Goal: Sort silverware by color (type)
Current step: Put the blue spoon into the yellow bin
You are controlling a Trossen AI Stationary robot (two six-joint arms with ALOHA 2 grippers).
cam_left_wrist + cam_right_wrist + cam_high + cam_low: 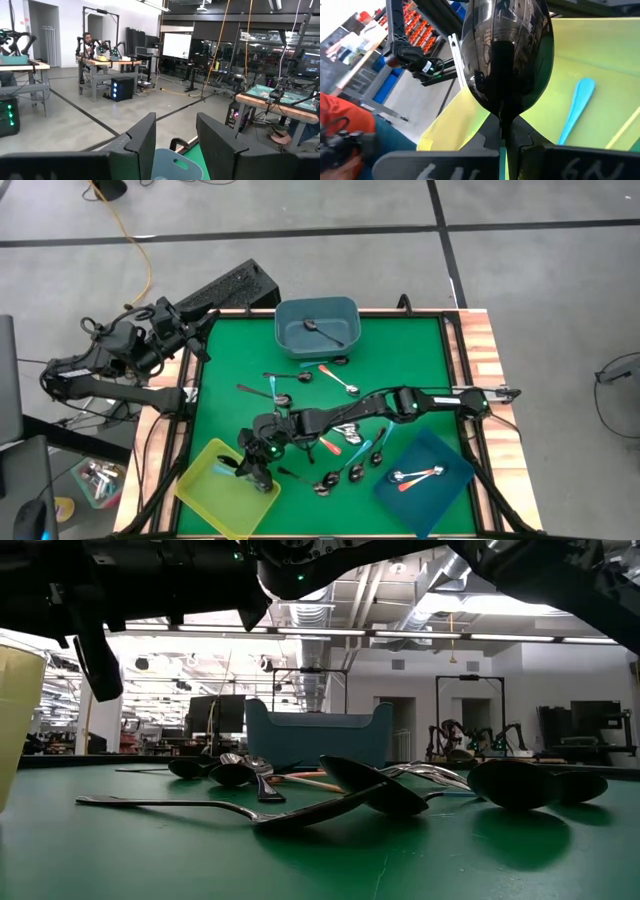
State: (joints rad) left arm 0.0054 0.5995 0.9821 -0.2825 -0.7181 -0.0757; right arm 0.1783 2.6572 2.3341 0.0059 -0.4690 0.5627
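Right claw (252,470) pinching a spoon (506,55) over the yellow bin (205,498), left claw (175,145) spread and parked off-counter; few spoons binned, a dozen-odd loose spoons (340,442) on the counter (400,350) left.

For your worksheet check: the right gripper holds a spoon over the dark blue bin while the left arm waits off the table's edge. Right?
Wrong bin. The right gripper holds the spoon over the yellow bin, as the high view shows. The left arm does wait off the table's edge.
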